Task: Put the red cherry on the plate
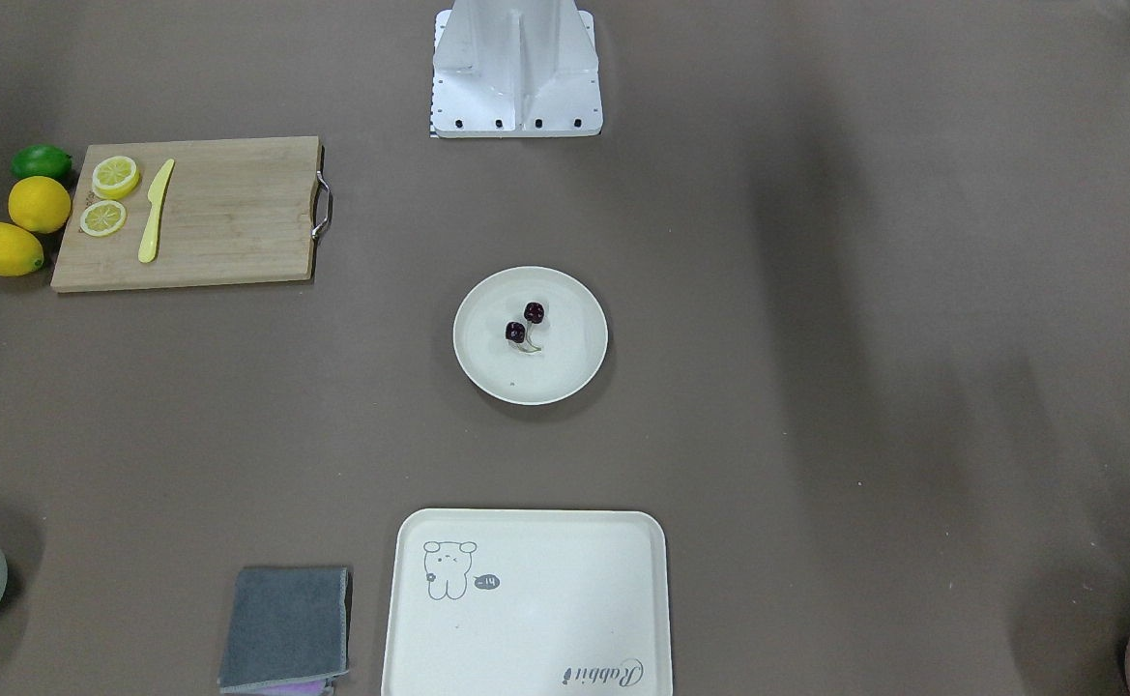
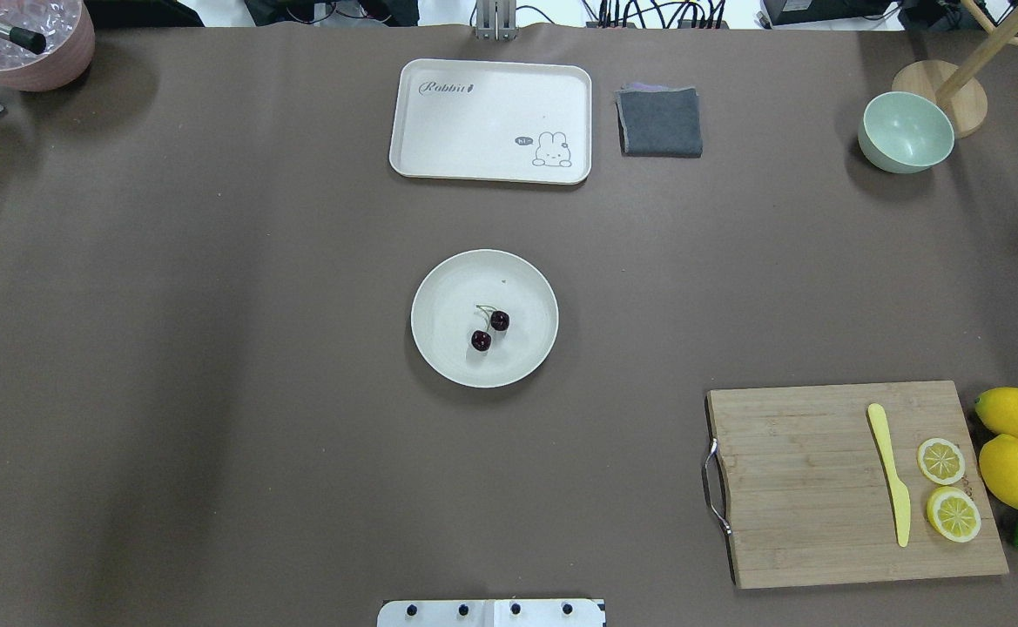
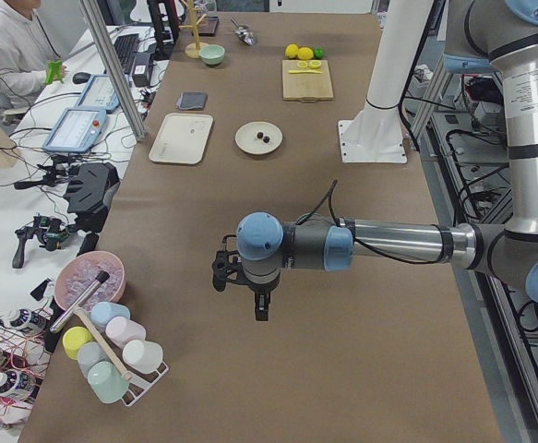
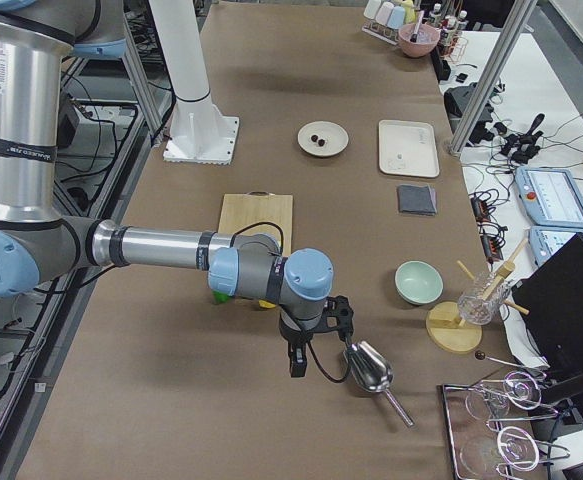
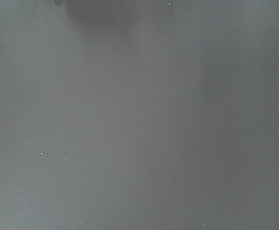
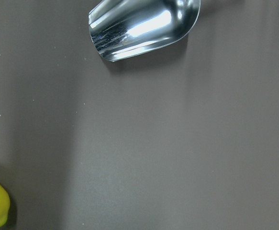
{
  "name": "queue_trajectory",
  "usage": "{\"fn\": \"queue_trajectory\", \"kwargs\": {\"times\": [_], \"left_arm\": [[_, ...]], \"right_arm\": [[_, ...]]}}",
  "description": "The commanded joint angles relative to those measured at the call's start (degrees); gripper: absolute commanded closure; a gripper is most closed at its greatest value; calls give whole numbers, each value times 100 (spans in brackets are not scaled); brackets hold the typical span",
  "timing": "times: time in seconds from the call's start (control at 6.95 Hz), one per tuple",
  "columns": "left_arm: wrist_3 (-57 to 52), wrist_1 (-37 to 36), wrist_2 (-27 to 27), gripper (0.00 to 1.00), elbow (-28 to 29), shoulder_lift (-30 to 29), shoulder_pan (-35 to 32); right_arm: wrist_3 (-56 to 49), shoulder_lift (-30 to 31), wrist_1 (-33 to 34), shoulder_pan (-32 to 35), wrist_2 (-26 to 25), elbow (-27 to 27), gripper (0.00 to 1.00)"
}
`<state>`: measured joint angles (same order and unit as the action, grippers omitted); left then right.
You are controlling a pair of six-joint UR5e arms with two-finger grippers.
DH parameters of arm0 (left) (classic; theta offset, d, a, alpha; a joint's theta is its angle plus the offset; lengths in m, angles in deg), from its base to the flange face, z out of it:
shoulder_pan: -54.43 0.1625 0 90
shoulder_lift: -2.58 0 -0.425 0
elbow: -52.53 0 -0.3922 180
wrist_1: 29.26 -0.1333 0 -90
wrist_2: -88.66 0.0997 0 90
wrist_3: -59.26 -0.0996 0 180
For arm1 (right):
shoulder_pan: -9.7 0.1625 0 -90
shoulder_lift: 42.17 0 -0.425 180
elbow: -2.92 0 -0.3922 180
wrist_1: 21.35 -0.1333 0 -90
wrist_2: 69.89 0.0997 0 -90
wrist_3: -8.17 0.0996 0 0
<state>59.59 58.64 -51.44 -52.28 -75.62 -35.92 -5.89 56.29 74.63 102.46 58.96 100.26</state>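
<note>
Now red cherry (image 2: 490,330): two dark maroon balls, pale stems, on plate (image 2: 443,287).

Silver-tubed arms (image 3: 393,242) have pale blue joint caps (image 3: 259,236), black hands (image 3: 260,308), white pedestal (image 1: 516,68).
</note>
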Motion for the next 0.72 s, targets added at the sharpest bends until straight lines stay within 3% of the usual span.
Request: {"fn": "queue_trajectory", "kwargs": {"times": [0.0,0.58], "left_arm": [[-7,8,0,2,-39,50,-9],[-7,-1,0,2,-66,59,-35]], "right_arm": [[-18,41,0,-3,26,21,0],[-18,68,-9,-3,87,30,0]]}}
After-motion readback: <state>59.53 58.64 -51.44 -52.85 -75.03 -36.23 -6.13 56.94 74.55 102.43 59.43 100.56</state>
